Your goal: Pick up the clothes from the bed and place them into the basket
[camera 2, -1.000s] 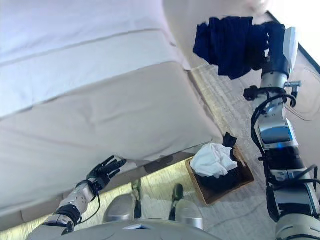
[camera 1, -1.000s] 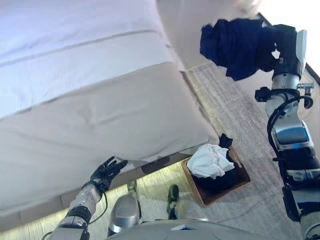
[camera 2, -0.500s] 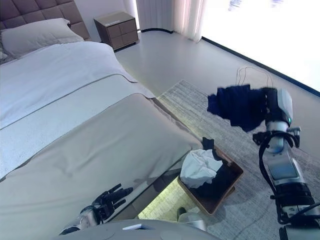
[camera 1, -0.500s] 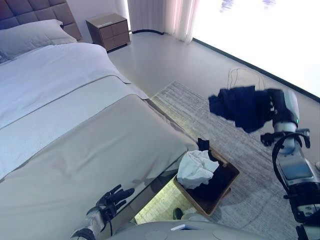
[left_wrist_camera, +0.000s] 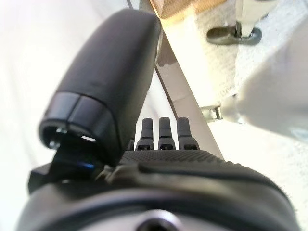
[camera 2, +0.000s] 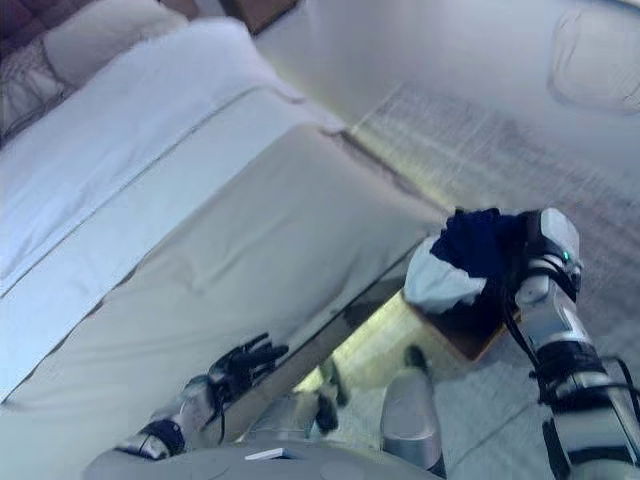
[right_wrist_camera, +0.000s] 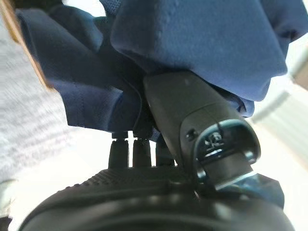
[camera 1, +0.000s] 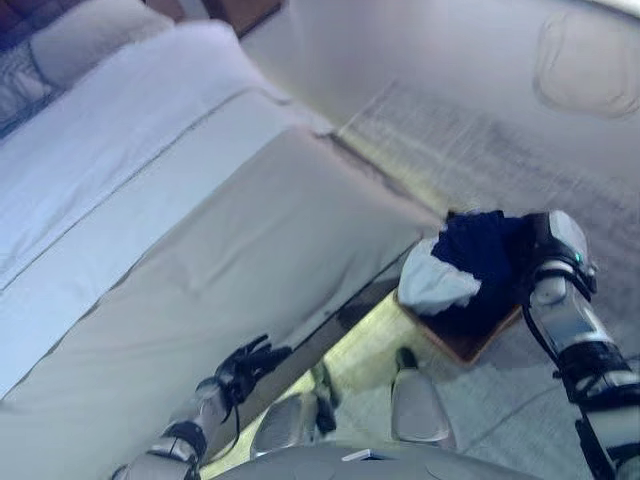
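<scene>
My right hand (camera 1: 548, 245) has its fingers clamped on the navy garment (camera 1: 478, 248), hanging right over the basket (camera 1: 470, 345) off the bed's (camera 1: 250, 250) foot corner, so letting go is next. Left hand (camera 1: 250, 362) idles with relaxed fingers at the bed edge.

A home bedroom: a made bed (camera 1: 200, 230) with pillow (camera 1: 90, 40), and a rug (camera 1: 480, 140) alongside.
</scene>
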Motion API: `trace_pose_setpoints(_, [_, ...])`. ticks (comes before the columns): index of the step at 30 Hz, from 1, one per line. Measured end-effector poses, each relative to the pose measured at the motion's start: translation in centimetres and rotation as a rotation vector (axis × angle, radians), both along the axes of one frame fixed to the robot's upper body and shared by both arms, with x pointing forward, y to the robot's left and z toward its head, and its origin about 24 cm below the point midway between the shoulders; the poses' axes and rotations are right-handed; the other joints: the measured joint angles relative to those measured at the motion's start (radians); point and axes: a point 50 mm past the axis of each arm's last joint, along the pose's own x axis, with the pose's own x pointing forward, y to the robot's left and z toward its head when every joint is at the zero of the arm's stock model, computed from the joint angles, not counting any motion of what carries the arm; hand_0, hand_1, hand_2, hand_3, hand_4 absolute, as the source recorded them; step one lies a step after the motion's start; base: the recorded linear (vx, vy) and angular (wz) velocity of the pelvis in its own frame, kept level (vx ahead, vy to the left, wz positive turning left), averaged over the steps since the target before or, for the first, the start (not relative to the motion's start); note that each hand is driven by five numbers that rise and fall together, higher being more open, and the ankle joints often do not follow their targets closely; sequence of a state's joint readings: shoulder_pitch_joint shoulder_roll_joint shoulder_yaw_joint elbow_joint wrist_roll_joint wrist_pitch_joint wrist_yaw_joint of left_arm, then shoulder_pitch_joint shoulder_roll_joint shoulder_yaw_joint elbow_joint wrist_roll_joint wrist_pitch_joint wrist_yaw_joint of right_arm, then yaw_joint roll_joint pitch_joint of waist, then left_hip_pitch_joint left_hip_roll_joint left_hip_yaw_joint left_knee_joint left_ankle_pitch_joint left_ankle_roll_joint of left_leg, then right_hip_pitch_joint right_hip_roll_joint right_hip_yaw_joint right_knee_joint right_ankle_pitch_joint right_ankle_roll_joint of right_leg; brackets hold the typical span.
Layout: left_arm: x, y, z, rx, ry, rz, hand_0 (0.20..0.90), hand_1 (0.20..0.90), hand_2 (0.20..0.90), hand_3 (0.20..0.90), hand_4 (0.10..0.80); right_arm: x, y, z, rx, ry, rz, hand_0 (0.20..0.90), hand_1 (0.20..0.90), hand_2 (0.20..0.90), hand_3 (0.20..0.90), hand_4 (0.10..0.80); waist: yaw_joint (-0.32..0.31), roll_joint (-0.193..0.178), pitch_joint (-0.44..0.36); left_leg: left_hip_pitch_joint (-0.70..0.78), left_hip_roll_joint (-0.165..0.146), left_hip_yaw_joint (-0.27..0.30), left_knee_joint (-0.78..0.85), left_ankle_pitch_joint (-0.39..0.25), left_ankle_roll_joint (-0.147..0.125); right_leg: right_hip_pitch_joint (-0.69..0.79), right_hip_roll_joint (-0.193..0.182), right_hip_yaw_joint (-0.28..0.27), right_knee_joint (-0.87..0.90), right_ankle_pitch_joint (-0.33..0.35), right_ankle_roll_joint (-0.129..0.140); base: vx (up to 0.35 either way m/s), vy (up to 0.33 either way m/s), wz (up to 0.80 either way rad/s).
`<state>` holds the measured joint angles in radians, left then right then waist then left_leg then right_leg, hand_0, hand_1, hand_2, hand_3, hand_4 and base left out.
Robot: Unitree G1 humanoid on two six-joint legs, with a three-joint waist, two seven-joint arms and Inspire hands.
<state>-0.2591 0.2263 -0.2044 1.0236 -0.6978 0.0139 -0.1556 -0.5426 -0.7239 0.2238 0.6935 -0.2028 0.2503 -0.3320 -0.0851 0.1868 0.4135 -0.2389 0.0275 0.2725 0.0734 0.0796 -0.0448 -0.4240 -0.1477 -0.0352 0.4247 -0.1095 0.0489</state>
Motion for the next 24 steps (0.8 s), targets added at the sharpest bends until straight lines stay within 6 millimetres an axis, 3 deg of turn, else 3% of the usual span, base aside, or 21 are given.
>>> trace_pose_setpoints(2, [2.9, -0.6, 2.3, -0.03, -0.118, -0.002, 0.9, 0.9, 0.9, 0.9, 0.8, 1.8, 0.8, 2.2, -0.02, -0.049, 0.004, 0.3, 0.3, 0.3, 0.2, 0.1, 0.015, 0.008, 0.088, -0.062, -0.01, -0.028, 0.03, 0.001, 0.0, -0.071, -0.005, 0.001, 0.054, -0.004, -0.007, -0.229, -0.136, 0.02])
trace_pose_setpoints(3, [3.6, -0.9, 3.0, -0.052, -0.158, 0.0, 0.9, 0.9, 0.9, 0.9, 0.8, 2.3, 1.1, 2.8, -0.032, -0.049, 0.004, 0.3, 0.3, 0.3, 0.2, 0.1, 0.024, 0.009, 0.092, -0.108, -0.012, -0.032, 0.033, -0.004, -0.007, -0.123, -0.005, 0.001, 0.07, -0.005, -0.008, -0.145, -0.096, 0.06])
trace_pose_setpoints(5, [4.4, -1.3, 4.0, -0.085, -0.205, 0.003, 0.9, 0.9, 0.9, 0.9, 0.8, 3.0, 1.4, 3.0, -0.05, -0.018, -0.013, 0.3, 0.3, 0.3, 0.2, 0.1, 0.048, 0.007, 0.093, -0.171, -0.012, -0.051, 0.056, -0.003, -0.012, -0.195, -0.003, 0.001, 0.107, -0.008, -0.017, -0.085, -0.069, 0.03])
trace_pose_setpoints(6, [4.5, -1.7, 4.0, -0.098, -0.206, -0.004, 0.9, 0.9, 0.9, 0.9, 0.8, 3.0, 1.3, 2.1, -0.041, 0.031, -0.048, 0.3, 0.3, 0.3, 0.2, 0.1, 0.064, 0.007, 0.094, -0.19, -0.01, -0.076, 0.08, 0.017, 0.0, -0.212, 0.005, -0.001, 0.14, -0.026, -0.041, -0.074, -0.077, 0.0])
trace_pose_setpoints(7, [4.3, -1.8, 3.9, -0.1, -0.2, -0.01, 0.9, 0.9, 0.9, 0.9, 0.8, 2.9, 1.2, 1.4, -0.026, 0.065, -0.072, 0.749, 0.749, 0.749, 0.724, 0.624, 0.073, 0.007, 0.094, -0.19, -0.01, -0.094, 0.086, 0.019, 0.0, -0.214, 0.009, -0.003, 0.152, -0.035, -0.046, -0.082, -0.076, -0.04])
trace_pose_setpoints(8, [4.2, -1.9, 3.8, -0.101, -0.199, -0.018, 0.9, 0.9, 0.9, 0.9, 0.8, 2.8, 1.0, 1.1, -0.014, 0.088, -0.101, 0.9, 0.9, 0.9, 0.9, 0.8, 0.082, 0.008, 0.093, -0.194, -0.009, -0.109, 0.092, 0.019, 0.0, -0.217, 0.015, -0.004, 0.155, -0.039, -0.051, -0.08, -0.083, -0.1])
trace_pose_setpoints(13, [4.4, -1.7, 4.4, -0.117, -0.233, -0.031, 0.9, 0.9, 0.9, 0.9, 0.8, 2.9, -0.3, 2.1, 0.034, 0.097, -0.252, 0.9, 0.9, 0.9, 0.9, 0.8, 0.091, 0.01, 0.091, -0.267, -0.005, -0.148, 0.094, 0.049, -0.007, -0.291, 0.022, -0.015, 0.176, -0.045, -0.061, -0.044, -0.052, 0.05])
trace_pose_setpoints(19, [4.5, -1.6, 4.7, -0.117, -0.247, -0.039, 0.9, 0.9, 0.9, 0.9, 0.8, 2.2, -1.0, 1.3, 0.056, 0.126, -0.316, 0.9, 0.9, 0.9, 0.9, 0.8, 0.12, 0.01, 0.091, -0.275, 0.002, -0.154, 0.092, 0.056, -0.015, -0.299, 0.025, -0.028, 0.185, -0.042, -0.066, 0.001, 0.003, 0.02])
trace_pose_setpoints(24, [4.2, -1.4, 4.4, -0.114, -0.232, -0.035, 0.9, 0.9, 0.9, 0.9, 0.8, 0.9, -1.3, -1.3, 0.171, 0.145, -0.35, 0.9, 0.9, 0.9, 0.9, 0.8, 0.122, 0.01, 0.091, -0.184, 0.011, -0.163, 0.04, 0.062, -0.023, -0.206, 0.036, -0.041, 0.138, -0.043, -0.065, 0.001, 0.004, -0.01])
